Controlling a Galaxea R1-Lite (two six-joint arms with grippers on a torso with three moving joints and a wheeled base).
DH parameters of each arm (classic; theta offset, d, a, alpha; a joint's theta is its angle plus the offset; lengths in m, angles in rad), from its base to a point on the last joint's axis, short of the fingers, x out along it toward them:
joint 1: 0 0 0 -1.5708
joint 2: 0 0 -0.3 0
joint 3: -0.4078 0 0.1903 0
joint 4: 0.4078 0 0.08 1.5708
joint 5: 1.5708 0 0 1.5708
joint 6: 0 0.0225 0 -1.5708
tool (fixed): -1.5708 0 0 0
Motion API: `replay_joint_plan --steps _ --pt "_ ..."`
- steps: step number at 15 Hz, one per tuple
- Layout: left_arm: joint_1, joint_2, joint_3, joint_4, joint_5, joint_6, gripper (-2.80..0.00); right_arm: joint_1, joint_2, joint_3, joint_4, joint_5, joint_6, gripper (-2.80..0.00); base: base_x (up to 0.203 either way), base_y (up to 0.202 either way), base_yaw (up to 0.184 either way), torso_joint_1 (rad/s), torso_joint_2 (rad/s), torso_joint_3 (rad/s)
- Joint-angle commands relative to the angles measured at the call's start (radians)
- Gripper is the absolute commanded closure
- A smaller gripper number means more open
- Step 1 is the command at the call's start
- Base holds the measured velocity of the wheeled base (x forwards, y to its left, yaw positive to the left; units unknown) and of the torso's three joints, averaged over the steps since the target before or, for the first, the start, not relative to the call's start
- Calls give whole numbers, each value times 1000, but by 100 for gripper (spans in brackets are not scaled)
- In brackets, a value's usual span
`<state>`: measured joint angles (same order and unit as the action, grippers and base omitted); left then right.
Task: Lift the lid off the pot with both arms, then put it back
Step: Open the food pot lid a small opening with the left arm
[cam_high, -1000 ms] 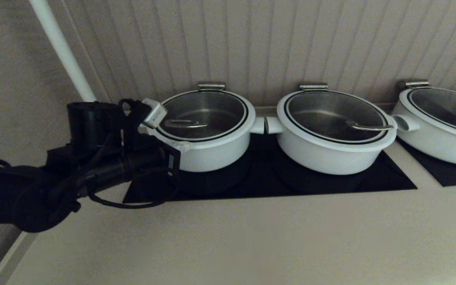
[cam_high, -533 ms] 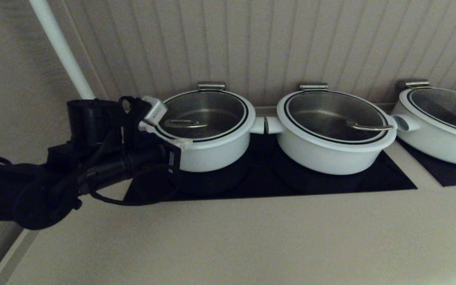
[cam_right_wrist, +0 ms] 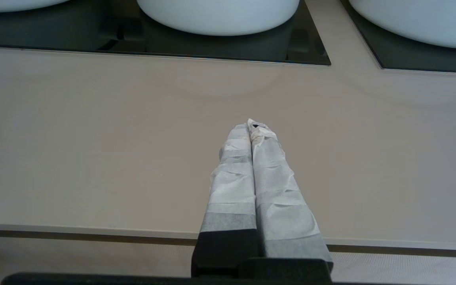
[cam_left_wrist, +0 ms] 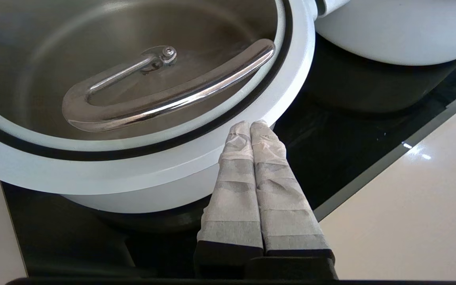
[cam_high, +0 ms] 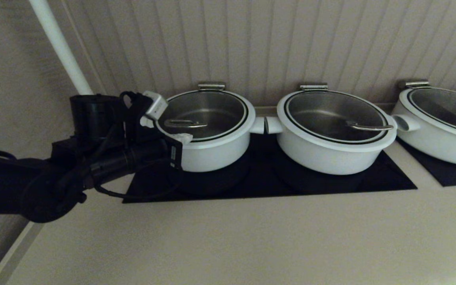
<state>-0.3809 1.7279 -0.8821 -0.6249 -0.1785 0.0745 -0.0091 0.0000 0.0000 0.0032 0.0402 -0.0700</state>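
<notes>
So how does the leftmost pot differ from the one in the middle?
The leftmost pot and the middle pot look alike in shape and size. The left hand, shut, sits at the leftmost pot's rim; nothing is near the middle pot. Both are white, lidded, on the black cooktop.

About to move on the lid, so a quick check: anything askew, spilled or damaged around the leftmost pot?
Nothing stands out. The lid sits flat and centred on the pot, handle intact, nothing spilled. The left gripper is shut, its tips at the lid's white rim. The right gripper is shut too, over the countertop.
</notes>
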Motion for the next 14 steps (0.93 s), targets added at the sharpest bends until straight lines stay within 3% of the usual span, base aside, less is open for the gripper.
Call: replay_joint_plan --steps 1,14 --pt "0 2 -1 -4 -1 1 0 0 0 0 0 0 -1 0 0 0 0 0 0 0" --pt "47 35 -21 -59 13 -1 0 0 2 0 0 1 -1 0 0 0 0 0 0 0"
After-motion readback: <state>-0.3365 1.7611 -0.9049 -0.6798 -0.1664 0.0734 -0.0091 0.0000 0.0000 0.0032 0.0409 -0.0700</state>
